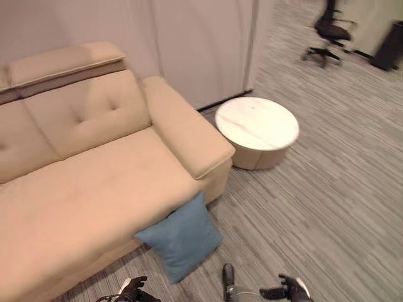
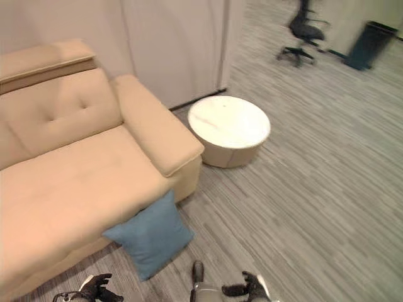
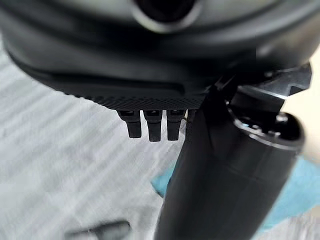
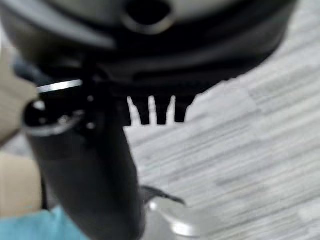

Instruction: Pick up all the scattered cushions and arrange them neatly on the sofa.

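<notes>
A blue cushion (image 1: 182, 238) lies on the grey carpet, leaning against the front of the beige sofa (image 1: 82, 195) below its right armrest. The part of the sofa seat in view holds no cushion. My left hand (image 1: 133, 289) hangs low near the cushion's left corner, apart from it, with fingers (image 3: 152, 125) relaxed and nothing held. My right hand (image 1: 286, 290) is low to the cushion's right, over bare carpet, fingers (image 4: 161, 112) relaxed too. A blue edge of the cushion (image 3: 300, 195) shows past the left thumb, and a corner of the cushion (image 4: 40, 227) shows in the right wrist view.
A round white-topped coffee table (image 1: 257, 123) stands just right of the sofa's armrest (image 1: 189, 135). A black office chair (image 1: 329, 31) and a dark bin (image 1: 387, 45) stand far back right. Pale wall panels (image 1: 195, 44) rise behind the sofa.
</notes>
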Available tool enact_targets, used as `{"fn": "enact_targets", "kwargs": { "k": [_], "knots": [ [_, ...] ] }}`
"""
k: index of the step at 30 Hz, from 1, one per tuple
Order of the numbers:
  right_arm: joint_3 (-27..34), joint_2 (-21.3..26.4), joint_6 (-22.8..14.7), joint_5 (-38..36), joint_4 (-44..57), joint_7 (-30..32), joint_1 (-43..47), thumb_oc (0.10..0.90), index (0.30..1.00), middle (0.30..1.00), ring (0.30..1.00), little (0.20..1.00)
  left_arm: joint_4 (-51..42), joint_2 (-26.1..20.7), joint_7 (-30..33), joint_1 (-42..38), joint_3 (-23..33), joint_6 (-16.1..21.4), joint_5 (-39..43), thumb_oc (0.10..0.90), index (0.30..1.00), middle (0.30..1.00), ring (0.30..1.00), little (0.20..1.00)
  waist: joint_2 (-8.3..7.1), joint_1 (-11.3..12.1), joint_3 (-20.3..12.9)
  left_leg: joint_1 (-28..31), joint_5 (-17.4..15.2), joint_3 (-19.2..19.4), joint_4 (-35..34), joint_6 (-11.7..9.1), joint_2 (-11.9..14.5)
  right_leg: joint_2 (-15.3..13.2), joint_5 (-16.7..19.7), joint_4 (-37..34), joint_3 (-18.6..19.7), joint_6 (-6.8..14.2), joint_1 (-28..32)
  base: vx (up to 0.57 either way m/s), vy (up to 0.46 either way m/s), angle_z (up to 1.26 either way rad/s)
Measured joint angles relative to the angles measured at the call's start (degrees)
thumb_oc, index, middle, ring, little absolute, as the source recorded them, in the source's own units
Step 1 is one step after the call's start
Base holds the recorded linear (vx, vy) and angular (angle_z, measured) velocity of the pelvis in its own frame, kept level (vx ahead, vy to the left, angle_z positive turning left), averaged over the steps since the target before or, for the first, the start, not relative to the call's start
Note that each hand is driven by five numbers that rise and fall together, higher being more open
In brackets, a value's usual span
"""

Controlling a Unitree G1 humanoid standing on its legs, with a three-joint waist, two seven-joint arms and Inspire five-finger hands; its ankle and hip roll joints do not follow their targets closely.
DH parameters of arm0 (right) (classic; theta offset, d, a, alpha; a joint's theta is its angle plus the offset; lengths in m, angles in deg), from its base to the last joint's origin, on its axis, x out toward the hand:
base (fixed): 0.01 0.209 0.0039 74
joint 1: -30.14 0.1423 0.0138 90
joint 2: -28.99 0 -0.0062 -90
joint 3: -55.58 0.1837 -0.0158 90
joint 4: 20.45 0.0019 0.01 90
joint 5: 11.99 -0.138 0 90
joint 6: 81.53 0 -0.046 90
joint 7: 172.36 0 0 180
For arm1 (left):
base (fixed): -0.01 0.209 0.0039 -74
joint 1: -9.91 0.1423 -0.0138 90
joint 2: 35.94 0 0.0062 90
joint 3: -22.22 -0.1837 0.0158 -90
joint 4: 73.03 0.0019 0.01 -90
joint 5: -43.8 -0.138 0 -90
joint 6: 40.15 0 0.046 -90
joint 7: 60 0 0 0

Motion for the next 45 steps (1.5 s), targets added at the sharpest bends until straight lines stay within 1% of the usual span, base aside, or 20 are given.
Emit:
{"fn": "enact_targets", "kwargs": {
  "k": [2, 4, 5, 6, 8, 10, 12, 14, 16, 18, 20, 25, 27, 29, 30, 32, 33, 38, 44, 45],
  "knots": [
    [0.4, 0.1, -0.2, -0.2, 0.0, -0.3, 0.9, 0.800, 0.900, 0.900, 0.900, 0.900, 0.0, 0.1, 0.3, -0.5, 0.1, 0.0, 0.5, 0.800, 0.900, 0.900, 0.900, 0.900, -0.45, 0.1, 0.2, -4.2, 0.0, 1.6, 7.6, -0.9, -0.2, -0.2, 0.9, -5.1, -3.1, -1.2, 3.2, 0.01, -0.164, 0.66],
    [0.4, 0.3, -0.2, -1.3, 0.5, -0.4, 1.7, 0.800, 0.900, 0.900, 0.900, 0.900, -0.5, 0.2, 0.4, -1.2, 1.5, 0.1, 0.6, 0.800, 0.900, 0.900, 0.900, 0.900, -1.44, 0.6, 0.7, -9.2, 0.1, 6.2, 17.2, -2.1, 0.2, -0.2, 1.2, -7.4, -4.5, -2.9, 5.6, 0.03, -0.146, 0.53],
    [0.4, 0.4, -0.4, -1.9, 0.5, -0.4, 1.7, 0.800, 0.900, 0.900, 0.900, 0.900, -1.0, 0.2, 0.4, -1.5, 2.2, 0.5, 0.8, 0.800, 0.900, 0.900, 0.900, 0.900, -1.94, 1.1, 1.0, -10.9, 0.1, 8.3, 20.6, -3.2, 1.0, 0.0, 0.7, -8.1, -5.3, -3.8, 6.7, 0.06, -0.112, 0.62],
    [0.5, 0.6, -0.8, -2.6, 0.6, -0.4, 1.6, 0.800, 0.900, 0.900, 0.900, 0.900, -1.0, 0.1, 0.2, -2.3, 2.2, 0.5, 1.0, 0.800, 0.900, 0.900, 0.900, 0.900, -2.04, 0.5, 1.0, -12.3, 0.1, 13.2, 22.2, -3.2, 3.9, 0.5, -0.4, -9.7, -8.6, -4.7, 8.8, 0.07, -0.082, 0.98],
    [0.5, 0.7, -0.6, -3.6, 0.6, -0.4, 1.5, 0.800, 0.900, 0.900, 0.900, 0.900, -2.0, 0.2, 0.0, -3.0, 2.0, 0.5, 1.0, 0.800, 0.900, 0.900, 0.900, 0.900, -2.57, -1.0, 1.1, -13.6, 0.2, 18.4, 18.1, -3.3, 7.8, 1.2, -1.8, -10.2, -12.2, -4.9, 9.9, 0.07, -0.057, 1.00],
    [0.6, 0.7, -0.6, -4.4, 0.7, -0.4, 1.4, 0.800, 0.900, 0.900, 0.900, 0.900, -2.7, -0.1, -0.5, -3.3, 2.0, 0.5, 1.0, 0.800, 0.900, 0.900, 0.900, 0.900, -3.31, -1.0, 1.5, -13.8, 0.5, 22.7, 13.1, -3.8, 9.6, 1.3, -2.5, -10.3, -14.6, -4.9, 10.3, 0.07, -0.029, 0.61],
    [1.6, 0.6, -0.5, -4.9, 0.6, -0.5, -0.3, 0.800, 0.900, 0.900, 0.900, 0.900, -2.7, 0.2, -1.1, -4.1, 1.9, 0.3, 1.3, 0.800, 0.900, 0.900, 0.900, 0.900, -3.84, -2.9, 1.7, -15.5, 2.0, 27.8, 11.4, -5.6, 11.5, 1.4, -4.0, -9.8, -18.4, -4.1, 11.3, 0.08, 0.053, 0.97],
    [1.6, 0.7, -0.5, -4.9, 0.5, -0.5, -0.4, 0.800, 0.900, 0.900, 0.900, 0.900, -2.8, 0.0, -1.0, -3.7, 2.2, 0.3, 1.3, 0.800, 0.900, 0.900, 0.900, 0.900, -3.76, -2.8, 1.5, -13.8, 2.0, 27.6, 6.5, -5.3, 10.6, 2.0, -4.7, -9.7, -18.8, -3.0, 11.9, 0.13, 0.067, 0.29],
    [2.2, 0.8, -0.5, -4.8, 0.6, -0.5, -0.5, 0.800, 0.900, 0.900, 0.900, 0.900, -2.4, 0.2, -1.2, -2.5, 2.1, 0.1, 1.2, 0.800, 0.900, 0.900, 0.900, 0.900, -2.61, -2.9, 0.9, -11.1, 2.9, 26.5, 1.6, -4.0, 9.2, 2.8, -4.8, -9.6, -19.1, -2.7, 12.6, 0.11, 0.074, -0.11],
    [2.2, 0.6, -0.4, -4.9, 0.5, -0.5, -1.4, 0.800, 0.900, 0.900, 0.900, 0.900, -1.4, 0.4, -1.2, -1.8, 2.3, -0.1, 1.0, 0.800, 0.900, 0.900, 0.900, 0.900, -1.63, -2.9, -0.2, -9.2, 5.8, 25.6, -1.9, -2.5, 8.7, 3.3, -5.7, -8.7, -19.2, -1.5, 12.9, 0.09, 0.082, 0.03],
    [2.2, 0.1, 0.1, -4.9, 0.5, -1.3, -2.2, 0.800, 0.900, 0.900, 0.900, 0.900, -0.5, -0.4, -1.1, -1.3, 2.3, -0.1, 0.9, 0.800, 0.900, 0.900, 0.900, 0.900, -1.92, -2.7, -0.7, -8.5, 5.3, 24.8, -2.4, -1.1, 7.2, 1.4, -8.0, -4.2, -19.1, 0.6, 11.7, 0.09, 0.124, 0.18],
    [2.2, -0.1, 0.5, -4.8, 0.6, -1.9, -1.5, 0.800, 0.900, 0.900, 0.900, 0.900, -0.2, -2.4, -1.1, -0.4, 3.1, -0.1, 0.9, 0.800, 0.900, 0.900, 0.900, 0.900, -1.97, -1.2, -1.0, -8.0, 4.1, 23.0, -1.8, 0.8, 3.9, -4.7, -13.8, 9.4, -18.6, 2.0, 6.9, 0.05, 0.080, 0.27],
    [2.2, -0.2, 0.5, -4.8, 0.8, -2.5, -0.2, 0.800, 0.900, 0.900, 0.900, 0.900, -0.1, -3.5, -0.9, 0.0, 3.3, -0.2, 0.9, 0.800, 0.900, 0.900, 0.900, 0.900, -1.56, -1.1, -0.7, -7.6, 3.7, 21.9, -1.7, 1.4, 3.7, -5.7, -15.3, 16.4, -15.6, 3.0, 4.0, 0.04, 0.026, 0.32],
    [2.1, -0.5, 0.4, -4.8, 1.3, -2.9, 0.0, 0.800, 0.900, 0.900, 0.900, 0.900, -0.2, -4.4, -0.8, -0.1, 3.3, -0.2, 0.9, 0.800, 0.900, 0.900, 0.900, 0.900, -1.56, -1.4, -0.6, -7.7, 3.4, 20.1, -1.6, 1.8, 3.4, -5.5, -16.7, 16.8, -11.4, 5.2, 3.3, 0.07, 0.009, 0.45],
    [2.1, -0.8, 0.4, -4.8, 1.3, -2.9, 0.5, 0.800, 0.900, 0.900, 0.900, 0.900, -0.1, -4.9, -0.7, 0.2, 3.3, -0.2, 0.9, 0.800, 0.900, 0.900, 0.900, 0.900, -1.99, -1.4, -0.8, -7.5, 3.4, 19.4, -2.1, 2.1, 3.0, -4.3, -17.0, 16.1, -6.0, 5.6, 2.4, 0.06, -0.019, 0.34],
    [2.1, -0.9, 0.3, -4.8, 1.3, -2.9, 1.0, 0.800, 0.900, 0.900, 0.900, 0.900, 0.1, -5.9, -0.6, 0.1, 3.3, -0.2, 0.9, 0.800, 0.900, 0.900, 0.900, 0.900, -2.38, -1.4, -0.6, -7.2, 3.8, 18.6, -2.3, 1.7, 2.7, -3.6, -16.5, 12.8, -2.6, 5.5, 2.3, 0.06, -0.048, 0.38],
    [2.1, -0.7, 0.2, -4.7, 1.1, -2.7, 1.0, 0.800, 0.900, 0.900, 0.900, 0.900, 0.2, -5.3, -0.6, 0.2, 3.2, -0.2, 0.9, 0.800, 0.900, 0.900, 0.900, 0.900, -2.31, -1.4, -0.7, -6.9, 4.2, 17.1, -2.3, 1.1, 3.0, -3.0, -14.2, 9.9, -3.8, 3.3, 4.1, 0.07, -0.057, 0.38],
    [2.1, -0.3, 0.4, -4.5, 0.9, -2.7, 0.7, 0.800, 0.900, 0.900, 0.900, 0.900, -0.1, -3.4, -1.0, 1.0, 2.3, -0.2, 0.9, 0.800, 0.900, 0.900, 0.900, 0.900, -0.97, -0.6, -1.0, -7.3, 5.0, 15.4, -3.1, -0.1, 5.0, -0.6, -12.0, 4.8, -6.3, 1.6, 6.9, 0.03, -0.070, 0.18],
    [2.1, 1.0, 0.3, -4.4, 0.9, -1.6, 1.5, 0.800, 0.900, 0.900, 0.900, 0.900, -1.0, -3.3, -0.5, -2.6, 2.2, 0.0, 1.7, 0.800, 0.900, 0.900, 0.900, 0.900, -1.11, -0.4, -0.5, -13.4, 6.1, 11.7, -0.7, -1.9, 5.7, 0.2, -12.2, 5.3, -9.8, 1.5, 3.7, -0.21, -0.103, 0.35],
    [2.2, 1.0, -0.6, -4.5, 1.0, -1.1, 3.4, 0.800, 0.900, 0.900, 0.900, 0.900, -2.3, -3.5, 0.4, -4.6, 2.3, 0.1, 3.4, 0.800, 0.900, 0.900, 0.900, 0.900, -1.49, -0.2, 1.3, -18.5, 6.3, 11.2, 2.7, -2.2, 5.8, 0.0, -13.3, 9.6, -10.0, 2.0, -0.9, -0.52, -0.127, 0.39]
  ]
}}
